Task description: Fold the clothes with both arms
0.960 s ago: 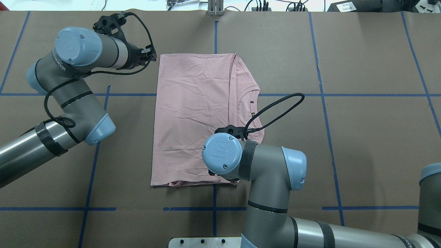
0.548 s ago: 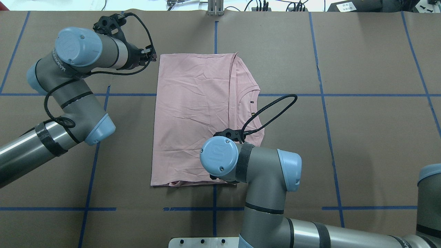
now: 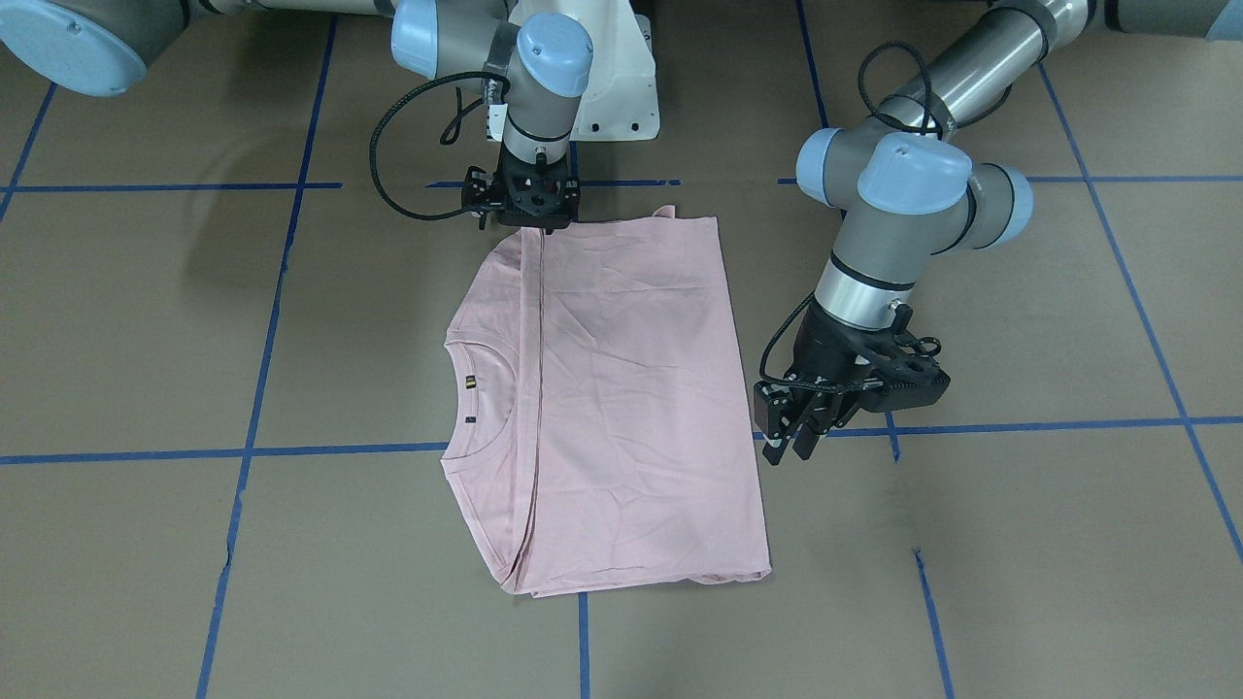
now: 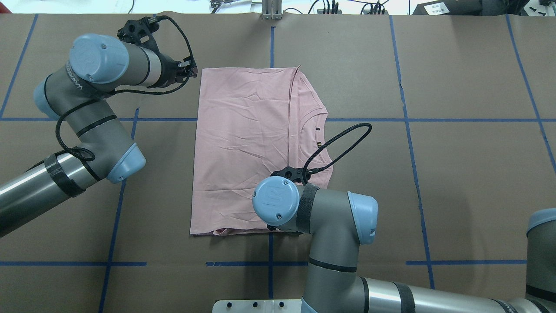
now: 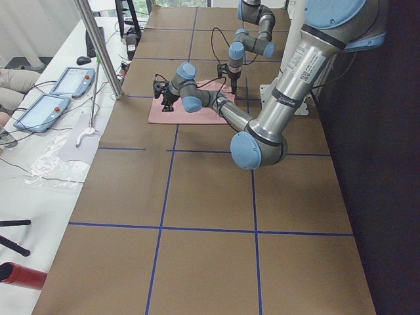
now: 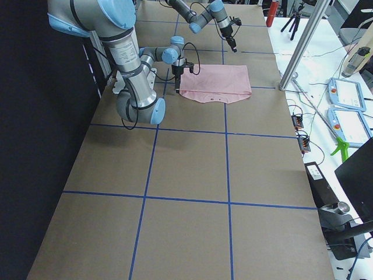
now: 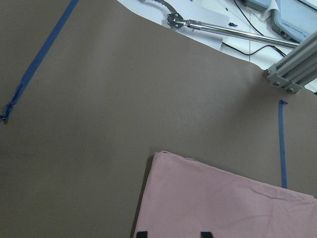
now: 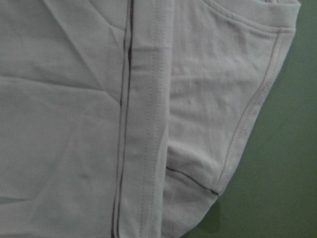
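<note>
Two grippers, one pink T-shirt (image 3: 631, 388) lying folded between them.
Front-on: right gripper (image 3: 532, 221) points down onto the cloth's edge, jaw width unreadable; left gripper (image 3: 789, 439) hovers just off it, fingers apart. Overhead: soft, wrinkled knit, rectangle with an uneven flap on one side. Right wrist: stitched hem directly beneath. Best to pinch every layer and lift both corners evenly.

Bare table (image 4: 456, 174) surrounds the T-shirt (image 4: 243, 143) on every side; only the right arm (image 4: 330, 208) overhangs its near corner.
</note>
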Controlling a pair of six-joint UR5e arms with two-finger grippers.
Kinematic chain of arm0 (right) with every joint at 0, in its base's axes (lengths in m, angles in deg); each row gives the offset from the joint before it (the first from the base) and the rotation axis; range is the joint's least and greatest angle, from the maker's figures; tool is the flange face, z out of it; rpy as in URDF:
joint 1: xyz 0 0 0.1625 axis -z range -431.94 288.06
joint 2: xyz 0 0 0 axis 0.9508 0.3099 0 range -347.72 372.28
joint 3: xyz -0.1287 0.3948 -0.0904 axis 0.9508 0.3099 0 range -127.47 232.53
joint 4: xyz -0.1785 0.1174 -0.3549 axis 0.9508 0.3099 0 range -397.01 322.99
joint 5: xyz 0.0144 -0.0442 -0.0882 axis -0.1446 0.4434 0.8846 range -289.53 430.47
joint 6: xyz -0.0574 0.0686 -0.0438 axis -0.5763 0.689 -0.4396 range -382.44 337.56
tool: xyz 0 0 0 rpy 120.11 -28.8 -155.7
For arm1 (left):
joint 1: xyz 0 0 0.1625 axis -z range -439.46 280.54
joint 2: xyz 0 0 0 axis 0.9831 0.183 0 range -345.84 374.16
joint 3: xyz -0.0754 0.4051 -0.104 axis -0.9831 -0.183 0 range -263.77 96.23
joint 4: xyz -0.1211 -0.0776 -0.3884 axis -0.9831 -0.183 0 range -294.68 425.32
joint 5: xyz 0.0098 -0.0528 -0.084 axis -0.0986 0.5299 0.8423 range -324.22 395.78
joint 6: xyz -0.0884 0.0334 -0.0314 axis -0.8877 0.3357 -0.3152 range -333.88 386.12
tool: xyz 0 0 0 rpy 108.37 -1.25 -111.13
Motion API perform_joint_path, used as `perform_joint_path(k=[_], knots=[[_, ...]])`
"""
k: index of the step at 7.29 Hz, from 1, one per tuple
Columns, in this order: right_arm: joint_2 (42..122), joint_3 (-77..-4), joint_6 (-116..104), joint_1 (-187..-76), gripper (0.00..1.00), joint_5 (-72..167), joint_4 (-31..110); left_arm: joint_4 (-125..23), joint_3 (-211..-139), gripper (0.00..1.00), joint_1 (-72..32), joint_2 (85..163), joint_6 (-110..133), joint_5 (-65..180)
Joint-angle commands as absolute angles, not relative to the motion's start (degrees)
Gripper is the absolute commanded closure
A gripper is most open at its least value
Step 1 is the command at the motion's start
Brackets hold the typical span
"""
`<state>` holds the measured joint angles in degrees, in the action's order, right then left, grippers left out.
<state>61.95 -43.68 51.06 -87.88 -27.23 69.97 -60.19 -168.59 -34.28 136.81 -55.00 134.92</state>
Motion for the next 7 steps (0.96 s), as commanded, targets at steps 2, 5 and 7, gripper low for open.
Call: perform_joint_path(k=[2, 5, 7], knots=[[66.7, -46.9, 50.3, -89.1, 0.00, -27.9, 70.3, -60.2, -168.8, 0.54, -34.3, 136.8, -55.0, 134.9], [73.6, -54.2, 45.2, -91.8, 0.00, -28.0, 71.6, -60.2, -168.9, 0.54, -34.3, 136.8, -55.0, 134.9], [72.8, -54.3, 45.8, -91.7, 0.00, -27.8, 71.4, -59.2, -169.9, 0.54, -34.3, 136.8, -55.0, 134.9]])
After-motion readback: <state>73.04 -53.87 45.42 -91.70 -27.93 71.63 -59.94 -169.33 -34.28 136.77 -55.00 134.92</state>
